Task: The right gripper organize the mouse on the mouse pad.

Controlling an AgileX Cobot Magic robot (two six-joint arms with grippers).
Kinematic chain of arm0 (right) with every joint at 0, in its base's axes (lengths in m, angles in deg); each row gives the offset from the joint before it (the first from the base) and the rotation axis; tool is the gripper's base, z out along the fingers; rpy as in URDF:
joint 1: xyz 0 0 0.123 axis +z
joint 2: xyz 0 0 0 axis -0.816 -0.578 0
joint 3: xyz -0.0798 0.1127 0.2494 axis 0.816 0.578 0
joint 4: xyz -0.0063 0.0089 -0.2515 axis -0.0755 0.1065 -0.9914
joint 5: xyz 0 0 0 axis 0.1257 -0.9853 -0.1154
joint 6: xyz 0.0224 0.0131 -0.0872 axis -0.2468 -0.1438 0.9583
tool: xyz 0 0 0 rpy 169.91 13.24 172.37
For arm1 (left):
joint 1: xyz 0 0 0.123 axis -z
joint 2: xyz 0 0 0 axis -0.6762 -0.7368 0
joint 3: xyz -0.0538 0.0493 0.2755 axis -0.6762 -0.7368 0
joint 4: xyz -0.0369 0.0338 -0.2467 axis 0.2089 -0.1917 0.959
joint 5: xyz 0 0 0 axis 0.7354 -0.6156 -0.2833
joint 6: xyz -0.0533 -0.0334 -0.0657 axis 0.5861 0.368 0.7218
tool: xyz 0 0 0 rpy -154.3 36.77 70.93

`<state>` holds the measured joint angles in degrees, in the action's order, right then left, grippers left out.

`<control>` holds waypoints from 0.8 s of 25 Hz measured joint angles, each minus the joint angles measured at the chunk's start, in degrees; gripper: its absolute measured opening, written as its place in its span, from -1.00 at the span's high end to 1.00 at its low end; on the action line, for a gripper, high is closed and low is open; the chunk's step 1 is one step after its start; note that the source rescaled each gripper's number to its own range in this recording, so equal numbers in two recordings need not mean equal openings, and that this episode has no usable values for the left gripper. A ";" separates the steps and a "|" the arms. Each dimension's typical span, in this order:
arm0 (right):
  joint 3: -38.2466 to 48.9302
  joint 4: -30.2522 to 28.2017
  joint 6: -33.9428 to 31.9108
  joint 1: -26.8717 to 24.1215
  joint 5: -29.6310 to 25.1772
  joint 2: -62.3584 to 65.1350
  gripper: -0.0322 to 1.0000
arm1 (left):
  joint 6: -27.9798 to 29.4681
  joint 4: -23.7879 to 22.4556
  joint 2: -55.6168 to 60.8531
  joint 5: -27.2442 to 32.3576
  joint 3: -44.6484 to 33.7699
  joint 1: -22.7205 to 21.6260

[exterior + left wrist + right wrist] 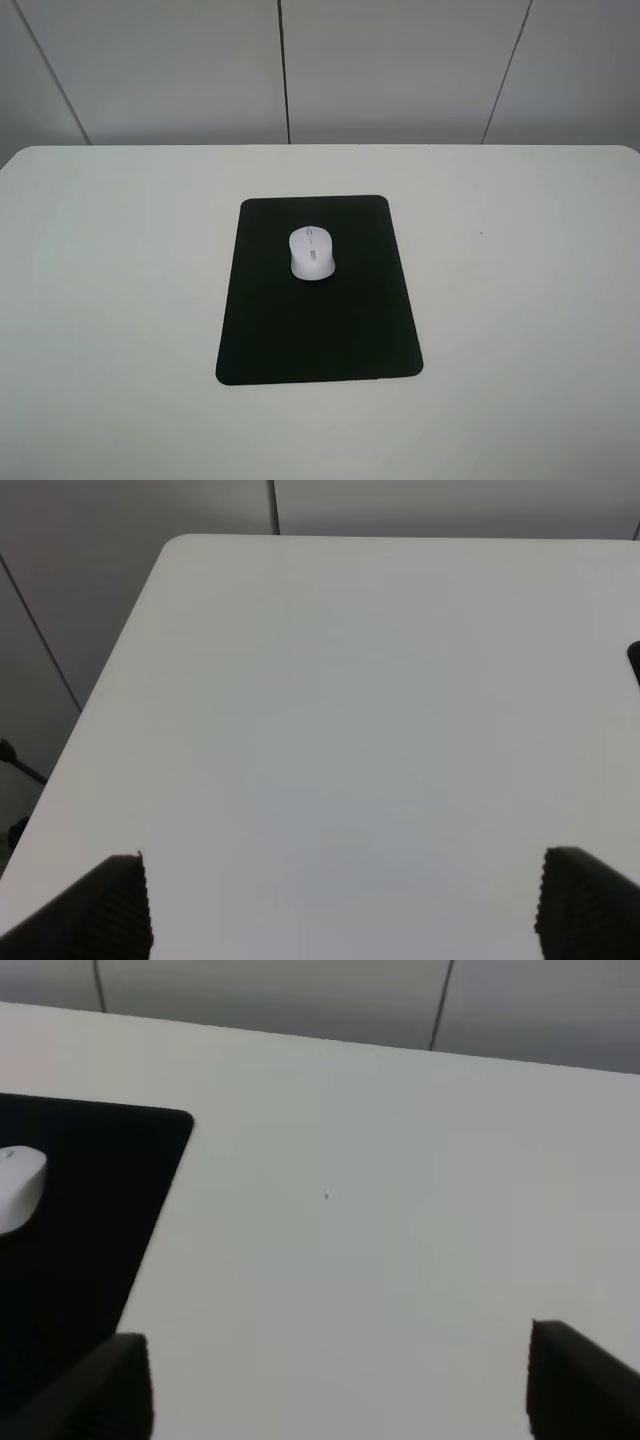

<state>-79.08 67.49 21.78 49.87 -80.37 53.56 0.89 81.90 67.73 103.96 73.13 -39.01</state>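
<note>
Fingers of the right gripper [335, 1385] spread wide and empty above bare desk [520, 300], touching nothing; the left gripper [340, 905] likewise gapes over blank surface. Beyond, the pad [318, 290] lies mid-desk, the mouse [312, 252] already resting on its far half, roughly square to its edges. Judged from this, any tidying calls for a light, centred grip on the mouse's flanks, without dragging the pad.
</note>
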 joint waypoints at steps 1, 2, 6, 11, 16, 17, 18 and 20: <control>0.00 0.04 -0.07 -0.37 0.00 0.00 -0.27 | 0.00 0.00 0.00 0.00 0.00 0.00; 0.00 0.06 -0.06 -0.50 0.00 0.00 -0.27 | 0.00 0.00 0.00 0.00 0.00 0.00; 0.00 0.25 -0.06 -0.64 0.00 0.00 -0.27 | 0.00 0.00 0.00 0.00 0.00 0.00; 0.00 0.42 -0.06 -0.64 0.00 0.00 -0.27 | 0.00 0.00 0.00 0.00 0.00 0.00; 0.04 0.42 -0.06 -0.64 0.00 0.00 -0.27 | 0.00 0.00 0.00 0.00 0.00 0.00; 0.04 0.42 -0.06 -0.64 0.00 0.00 -0.27 | 0.00 0.00 0.00 0.00 0.00 0.00; 0.04 0.42 -0.06 -0.64 0.00 0.00 -0.27 | 0.00 0.00 0.00 0.00 0.00 0.00; 0.04 0.42 -0.06 -0.64 0.00 0.00 -0.27 | 0.00 0.00 0.00 0.00 0.00 0.00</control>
<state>-79.03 67.91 21.72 49.22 -80.37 53.56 0.89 81.90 67.73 103.96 73.13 -39.01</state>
